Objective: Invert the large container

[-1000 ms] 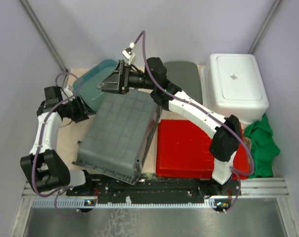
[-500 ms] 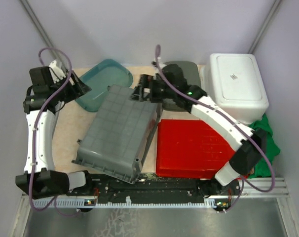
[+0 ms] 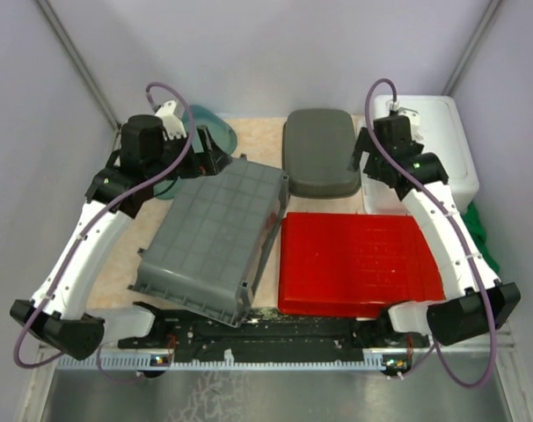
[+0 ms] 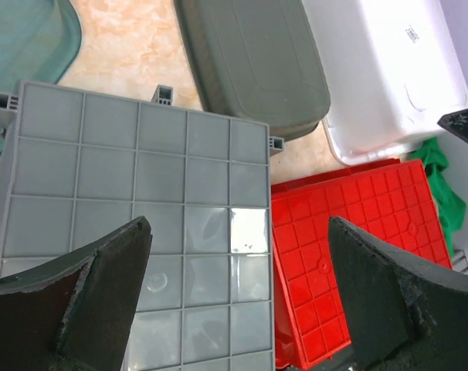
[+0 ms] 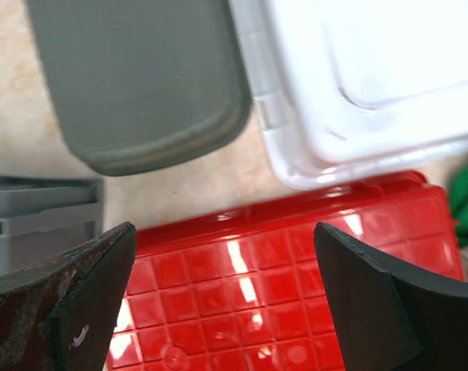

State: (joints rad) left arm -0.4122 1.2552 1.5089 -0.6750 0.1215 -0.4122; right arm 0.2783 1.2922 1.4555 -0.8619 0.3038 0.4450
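Observation:
The large grey container [image 3: 218,233] lies bottom-up at the left centre, its gridded underside facing up; it also shows in the left wrist view [image 4: 133,178] and at the edge of the right wrist view [image 5: 33,209]. My left gripper [image 3: 209,154] hovers above its far left corner, open and empty [image 4: 239,224]. My right gripper [image 3: 363,156] is open and empty, raised above the left edge of the white bin [image 5: 224,228]. Neither gripper touches the grey container.
A red container [image 3: 359,259] lies bottom-up right of the grey one. A white bin [image 3: 434,132] sits at the back right, a dark grey lid [image 3: 319,149] at the back centre, a teal lid [image 3: 215,132] at the back left. A green cloth [image 3: 479,233] lies at the right edge.
The right arm has drawn away from the grey container's far edge. The right arm swung right toward the white bin, uncovering the dark grey lid. The left arm rose and moved right.

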